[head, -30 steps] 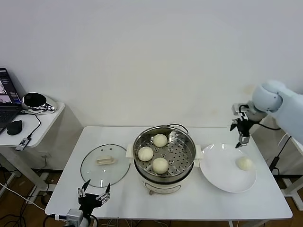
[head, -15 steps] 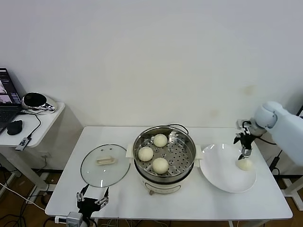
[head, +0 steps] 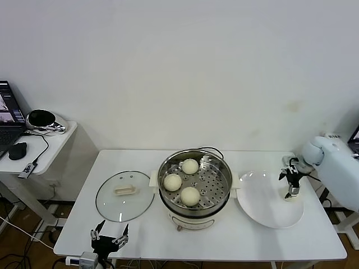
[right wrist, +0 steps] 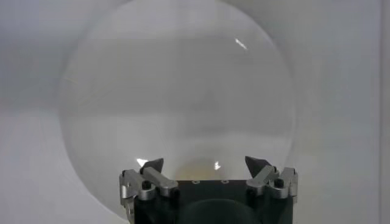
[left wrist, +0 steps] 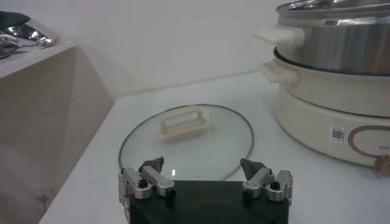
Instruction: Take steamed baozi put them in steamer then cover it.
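Observation:
The steel steamer (head: 219,190) stands mid-table with three cream baozi on its perforated tray: one at the back (head: 190,166), one at the left (head: 173,182), one at the front (head: 190,195). The fourth baozi (right wrist: 196,170) lies on the white plate (head: 261,204); in the head view my right gripper (head: 291,192) hides most of it. That gripper is open, low over the bun, jaws on either side of it (right wrist: 204,163). The glass cover (head: 124,195) lies flat to the steamer's left, also in the left wrist view (left wrist: 186,143). My left gripper (head: 109,236) is open and empty at the table's front edge.
A side table at the far left holds a laptop (head: 7,120), a mouse (head: 17,150) and a headset (head: 40,119). A black cable (head: 210,150) runs behind the steamer. The steamer's white base (left wrist: 341,122) stands close beside the cover.
My right gripper has come down from above the plate's far edge onto the baozi on the plate. The left gripper has sunk slightly at the table's front edge.

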